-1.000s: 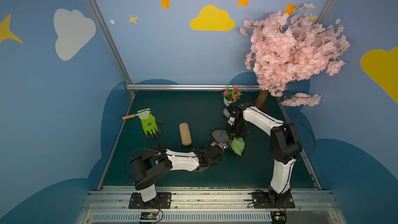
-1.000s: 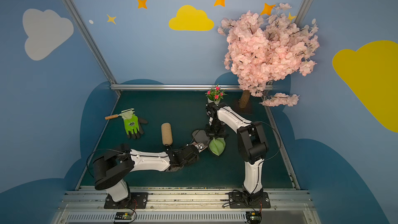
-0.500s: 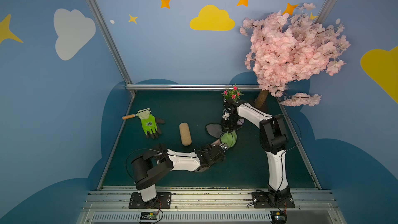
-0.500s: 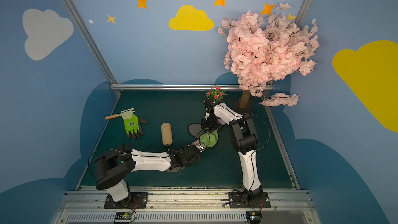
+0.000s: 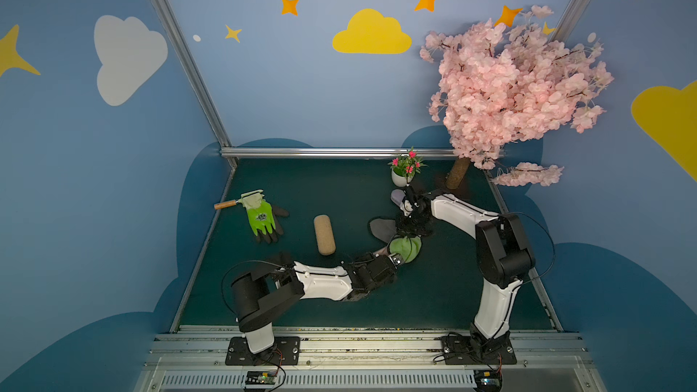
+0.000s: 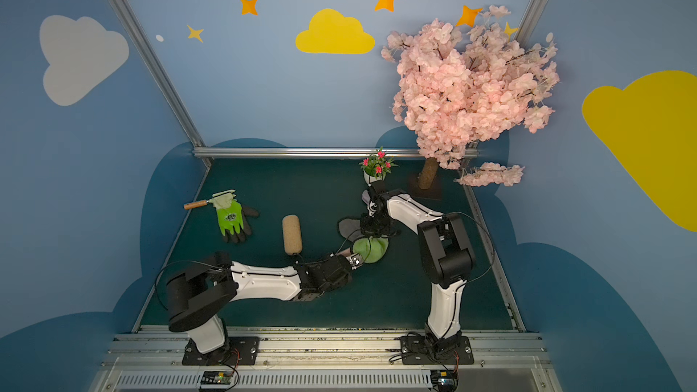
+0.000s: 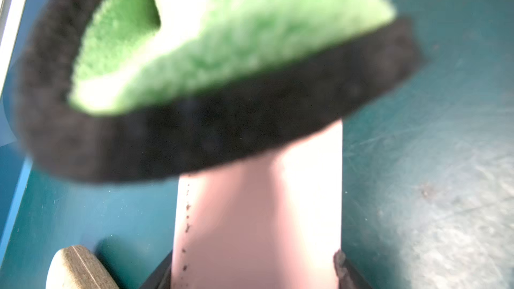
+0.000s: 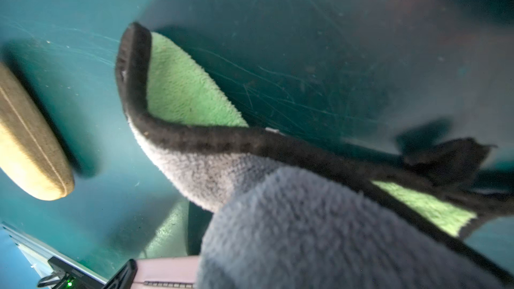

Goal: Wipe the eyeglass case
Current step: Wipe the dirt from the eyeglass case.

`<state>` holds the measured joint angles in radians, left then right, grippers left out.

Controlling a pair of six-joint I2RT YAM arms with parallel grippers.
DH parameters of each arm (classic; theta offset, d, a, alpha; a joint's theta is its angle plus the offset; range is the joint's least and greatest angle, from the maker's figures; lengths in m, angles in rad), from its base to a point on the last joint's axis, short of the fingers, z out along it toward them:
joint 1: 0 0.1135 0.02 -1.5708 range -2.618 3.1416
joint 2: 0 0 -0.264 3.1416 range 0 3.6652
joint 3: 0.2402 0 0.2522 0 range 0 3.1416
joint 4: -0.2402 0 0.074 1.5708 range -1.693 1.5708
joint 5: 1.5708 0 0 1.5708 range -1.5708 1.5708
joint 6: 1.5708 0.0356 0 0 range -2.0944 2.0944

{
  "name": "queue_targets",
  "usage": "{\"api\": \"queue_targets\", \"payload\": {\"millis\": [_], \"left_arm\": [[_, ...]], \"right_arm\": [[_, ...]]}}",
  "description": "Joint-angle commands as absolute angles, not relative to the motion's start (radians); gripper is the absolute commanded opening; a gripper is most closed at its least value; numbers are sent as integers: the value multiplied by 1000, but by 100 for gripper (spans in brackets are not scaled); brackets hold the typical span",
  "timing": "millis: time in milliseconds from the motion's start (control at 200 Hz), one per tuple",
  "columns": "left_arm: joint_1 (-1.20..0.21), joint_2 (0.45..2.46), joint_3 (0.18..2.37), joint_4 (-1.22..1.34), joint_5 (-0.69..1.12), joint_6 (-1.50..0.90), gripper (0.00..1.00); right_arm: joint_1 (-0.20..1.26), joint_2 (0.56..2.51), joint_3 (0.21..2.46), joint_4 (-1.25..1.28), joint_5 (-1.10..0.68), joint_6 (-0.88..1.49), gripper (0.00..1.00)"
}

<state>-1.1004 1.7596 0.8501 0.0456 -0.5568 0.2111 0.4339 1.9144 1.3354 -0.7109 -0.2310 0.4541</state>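
My left gripper (image 5: 394, 258) is shut on a pink eyeglass case (image 7: 258, 212), of which only a sliver (image 5: 384, 250) (image 6: 344, 251) shows in both top views. A green and grey cloth with a black hem (image 5: 406, 248) (image 6: 371, 248) (image 7: 222, 51) lies draped over the case's far end. My right gripper (image 5: 408, 233) (image 6: 371, 233) comes down from above, shut on the bunched cloth. In the right wrist view the grey pile of the cloth (image 8: 306, 232) hides the fingers, and the pink case (image 8: 167, 271) pokes out beneath it.
A cork-coloured oblong case (image 5: 324, 234) (image 8: 27, 140) lies just left of the grippers. A green glove over a wooden-handled trowel (image 5: 260, 214) sits at the far left. A small flower pot (image 5: 403, 175) and the pink blossom tree's trunk (image 5: 458, 173) stand behind the right arm.
The right arm swung left with the cloth, then back right, dragging it across the pink case. The left arm stayed still, holding the case.
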Motion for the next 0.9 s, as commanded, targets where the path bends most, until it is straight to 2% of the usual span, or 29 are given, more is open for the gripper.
{"api": "queue_targets", "payload": {"millis": [0, 165, 325, 490, 641, 896], "left_arm": [[-1074, 1812, 808, -60, -542, 101, 3], [-1052, 1755, 827, -132, -316, 106, 3], [-971, 1710, 891, -270, 65, 96, 3], [-881, 1679, 936, -359, 306, 88, 3], [-810, 1738, 1005, -448, 470, 62, 4], [-725, 1830, 1092, -528, 612, -48, 13]], "right_arm": [[398, 1910, 1230, -915, -253, 471, 0], [395, 1852, 1197, -857, -475, 475, 0], [329, 1745, 1227, -866, -539, 486, 0], [250, 1687, 1270, -893, -581, 473, 0], [202, 1647, 1267, -897, -589, 469, 0], [161, 1598, 1215, -891, -551, 469, 0]]}}
